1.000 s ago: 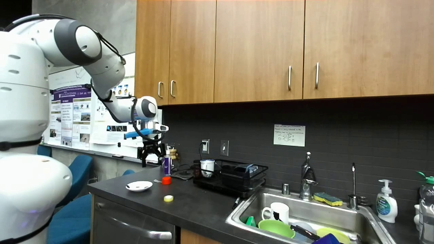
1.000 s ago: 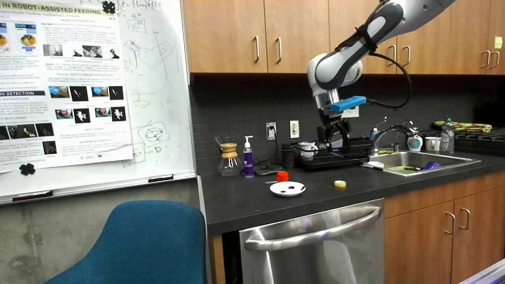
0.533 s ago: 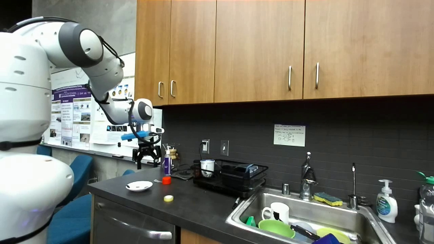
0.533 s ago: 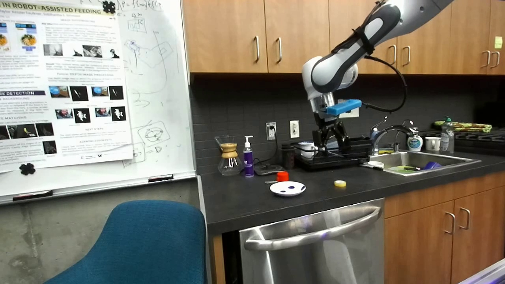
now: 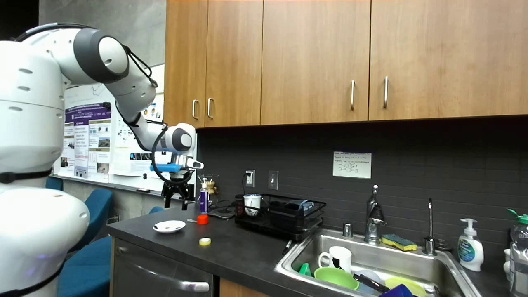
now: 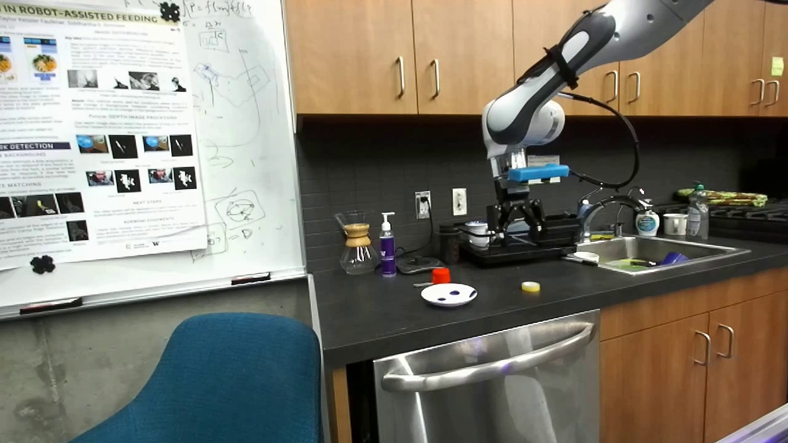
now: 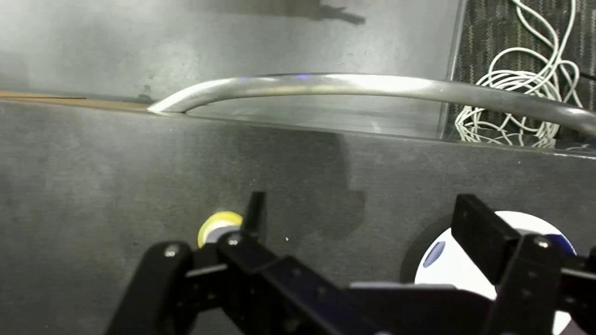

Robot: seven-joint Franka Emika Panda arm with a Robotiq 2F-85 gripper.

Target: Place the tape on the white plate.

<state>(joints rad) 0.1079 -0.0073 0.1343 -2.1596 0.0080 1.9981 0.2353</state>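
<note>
On dark desk, shows tape and white plate whole in both exterior views, partly hidden in wrist view. Points spread-apart claw downward from bent arm.

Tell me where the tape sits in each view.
In an exterior view: tape low, left of centre.
In an exterior view: tape right of centre, below mid-height.
Wrist view: tape left of centre, partly hidden by the gripper.
Shared landmark: white plate, left of the tape in both exterior views, right in the wrist view.

jaws slightly lower than before; blue wrist bar leveled
</note>
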